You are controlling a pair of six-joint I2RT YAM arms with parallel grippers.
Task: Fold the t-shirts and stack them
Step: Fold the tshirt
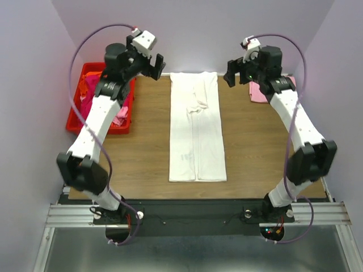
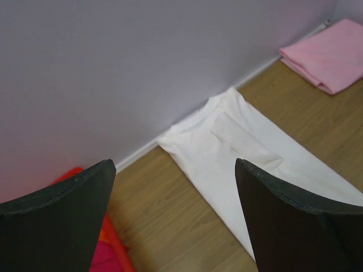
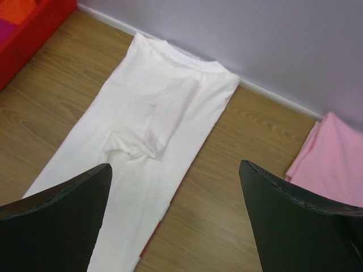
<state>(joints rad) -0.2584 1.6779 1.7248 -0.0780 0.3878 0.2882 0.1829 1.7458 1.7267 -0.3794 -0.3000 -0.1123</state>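
Note:
The large white t-shirt (image 1: 197, 127) lies on the table, folded lengthwise into a long strip from the back wall toward the front. It also shows in the left wrist view (image 2: 249, 153) and the right wrist view (image 3: 147, 113); a thin red edge of its print peeks out underneath. A folded pale pink t-shirt (image 1: 260, 92) lies at the back right, also in the left wrist view (image 2: 332, 54) and right wrist view (image 3: 334, 164). My left gripper (image 1: 154, 65) is open and empty above the table left of the shirt's collar end. My right gripper (image 1: 232, 75) is open and empty, right of it.
A red plastic bin (image 1: 76, 116) at the back left holds orange and magenta tees (image 1: 91, 88). The wall runs close behind the shirt's collar end. Bare wooden table (image 1: 142, 153) lies on both sides of the white strip.

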